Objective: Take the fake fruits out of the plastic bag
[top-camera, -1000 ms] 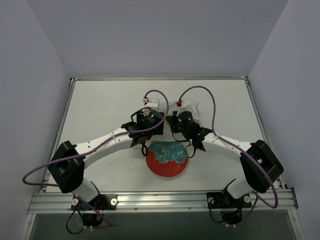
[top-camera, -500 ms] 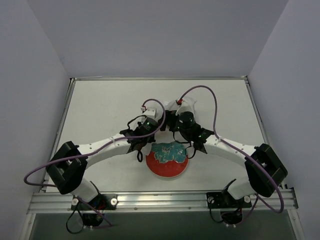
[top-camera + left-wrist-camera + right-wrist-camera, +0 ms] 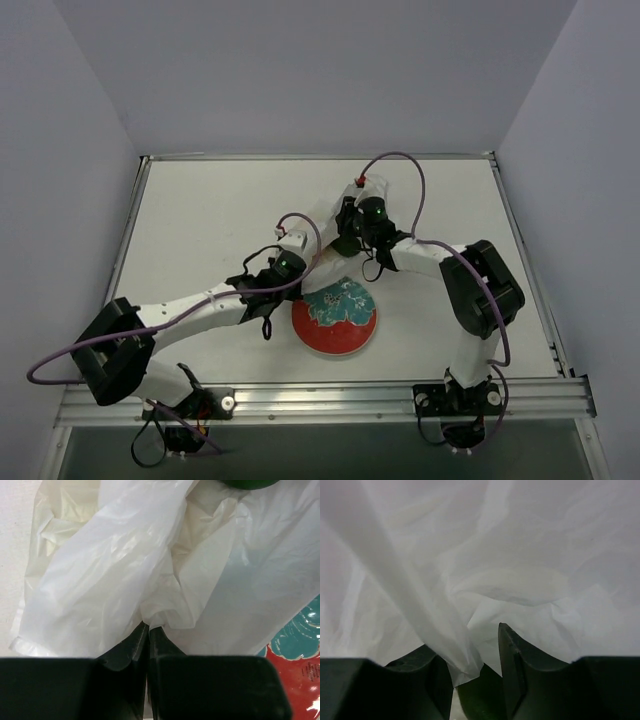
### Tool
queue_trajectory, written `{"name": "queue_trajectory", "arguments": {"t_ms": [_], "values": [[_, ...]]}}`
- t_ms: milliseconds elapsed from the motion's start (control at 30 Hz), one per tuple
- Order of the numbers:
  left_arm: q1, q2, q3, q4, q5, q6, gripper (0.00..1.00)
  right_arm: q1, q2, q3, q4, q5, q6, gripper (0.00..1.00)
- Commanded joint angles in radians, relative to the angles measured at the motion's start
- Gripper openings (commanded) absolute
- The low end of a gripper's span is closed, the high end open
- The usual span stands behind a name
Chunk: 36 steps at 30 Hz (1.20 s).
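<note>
Since a second ago the left gripper (image 3: 147, 626) has snapped shut and slid back toward the near-left, and the right arm has folded its elbow in and pushed its wrist farther up the table (image 3: 200, 220). Left gripper: jaws pressed together, pinching a gathered fold of the plastic bag (image 3: 115, 565) right at the fingertips. The film fans up and out from that pinch. Right gripper (image 3: 470, 645): jaws stand partly apart, a narrow gap, with a hanging fold of bag film inside it lying against the left finger (no clear clamp on it). Wrinkled white film fills most of the rest of the right wrist view, with dark green fruit showing at the bottom between the fingers. From above, the bag stretches from the left gripper up to and past the right one, just beyond the far rim of the red-and-teal plate (image 3: 335, 330). In the left wrist view the film's lower right edge lies over the plate. One green fake fruit (image 3: 247, 484) pokes in at the top edge of that view, bare of film there. The other fruits are hidden.
</note>
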<state>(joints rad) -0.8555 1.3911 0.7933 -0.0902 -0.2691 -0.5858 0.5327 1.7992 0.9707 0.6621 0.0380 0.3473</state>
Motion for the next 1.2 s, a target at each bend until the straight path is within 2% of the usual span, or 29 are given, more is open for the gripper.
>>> {"name": "queue_trajectory", "arguments": {"t_ms": [0, 67, 100, 167, 200, 233, 300, 400, 533, 600, 667, 700, 767, 833, 867, 933, 967, 1000, 1033, 1100, 1167], "values": [[-0.002, -0.024, 0.021, -0.008, -0.002, 0.017, 0.02, -0.023, 0.011, 0.059, 0.039, -0.048, -0.088, 0.33], [-0.002, -0.014, 0.024, -0.019, -0.004, 0.012, 0.02, -0.057, 0.02, 0.089, 0.016, -0.088, -0.096, 0.37], [-0.001, -0.012, 0.024, -0.013, -0.004, 0.007, 0.02, -0.069, 0.031, 0.13, -0.033, -0.113, -0.087, 0.53], [-0.001, 0.0, 0.027, 0.0, -0.002, 0.006, 0.02, -0.089, 0.042, 0.193, -0.137, -0.262, -0.087, 0.7], [-0.001, 0.005, 0.033, 0.001, -0.005, 0.006, 0.02, -0.085, 0.042, 0.224, -0.259, -0.289, -0.093, 0.84], [0.003, 0.011, 0.043, 0.007, -0.002, 0.006, 0.02, -0.077, 0.039, 0.25, -0.327, -0.315, -0.099, 0.87], [0.007, 0.026, 0.073, 0.017, 0.001, 0.009, 0.02, -0.042, -0.004, 0.273, -0.431, -0.38, -0.119, 0.94], [0.027, 0.049, 0.118, 0.038, 0.021, 0.015, 0.02, 0.018, -0.134, 0.16, -0.429, -0.418, -0.116, 0.99], [0.068, 0.074, 0.155, 0.07, 0.076, 0.003, 0.02, 0.059, -0.259, 0.047, -0.43, -0.476, -0.08, 0.99], [0.096, 0.077, 0.165, 0.073, 0.11, -0.005, 0.02, 0.064, -0.306, -0.001, -0.427, -0.562, -0.082, 0.99], [0.11, 0.071, 0.172, 0.11, 0.128, -0.016, 0.02, 0.069, -0.328, -0.021, -0.424, -0.712, -0.088, 0.98], [0.116, 0.069, 0.173, 0.113, 0.136, -0.017, 0.02, 0.075, -0.342, -0.027, -0.42, -0.745, -0.085, 0.98], [0.119, 0.066, 0.182, 0.107, 0.131, -0.017, 0.03, 0.108, -0.359, -0.026, -0.42, -0.713, -0.064, 0.95], [0.124, 0.062, 0.181, 0.11, 0.131, -0.019, 0.02, 0.13, -0.405, -0.03, -0.426, -0.635, -0.041, 0.85], [0.124, 0.056, 0.173, 0.112, 0.131, -0.019, 0.02, 0.147, -0.449, -0.036, -0.426, -0.522, -0.033, 0.82], [0.124, 0.049, 0.158, 0.121, 0.133, -0.023, 0.02, 0.156, -0.497, -0.055, -0.427, -0.388, -0.018, 0.65], [0.124, 0.046, 0.144, 0.122, 0.134, -0.023, 0.02, 0.155, -0.541, -0.081, -0.426, -0.259, 0.008, 0.57], [0.124, 0.045, 0.136, 0.129, 0.137, -0.025, 0.02, 0.154, -0.56, -0.095, -0.427, -0.198, 0.015, 0.36], [0.124, 0.045, 0.129, 0.133, 0.142, -0.025, 0.02, 0.156, -0.578, -0.107, -0.427, -0.149, 0.018, 0.26], [0.122, 0.046, 0.104, 0.156, 0.153, -0.026, 0.02, 0.156, -0.6, -0.124, -0.427, -0.06, 0.004, 0.11], [0.118, 0.051, 0.087, 0.171, 0.165, -0.031, 0.02, 0.158, -0.58, -0.11, -0.432, 0.0, -0.013, 0.07]]}}
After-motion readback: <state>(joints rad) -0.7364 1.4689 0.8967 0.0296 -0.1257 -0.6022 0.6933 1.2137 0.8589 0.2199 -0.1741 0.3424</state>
